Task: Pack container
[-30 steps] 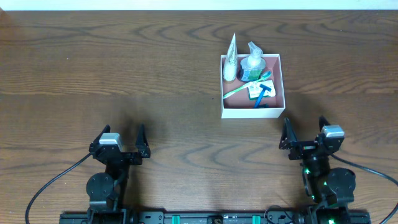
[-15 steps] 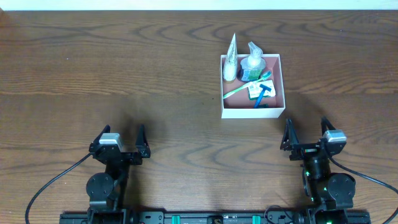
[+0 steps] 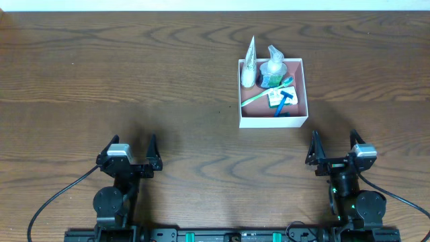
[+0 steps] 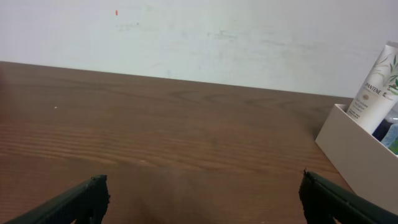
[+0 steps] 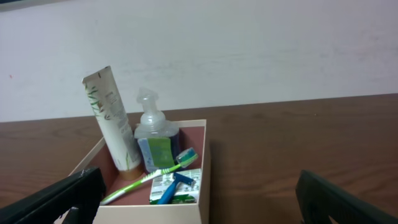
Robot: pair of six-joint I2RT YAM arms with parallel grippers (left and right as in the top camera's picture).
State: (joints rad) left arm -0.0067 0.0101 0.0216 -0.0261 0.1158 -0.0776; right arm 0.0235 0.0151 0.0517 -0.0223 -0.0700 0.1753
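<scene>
Gaping wide and empty, the left hand (image 3: 132, 144) sits low over the dark wooden worktop (image 3: 168, 81). Farther right and back, the square white container with a dusty-pink inside (image 3: 273, 122) holds a white tube (image 3: 250, 64), a clear pump bottle (image 3: 273, 67), a green toothbrush (image 3: 255, 97) and a blue razor (image 3: 282, 104). Near its front, the right hand (image 3: 334, 141) is likewise spread and empty.

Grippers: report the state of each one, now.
Left gripper: open, holding nothing.
Right gripper: open, holding nothing.
</scene>
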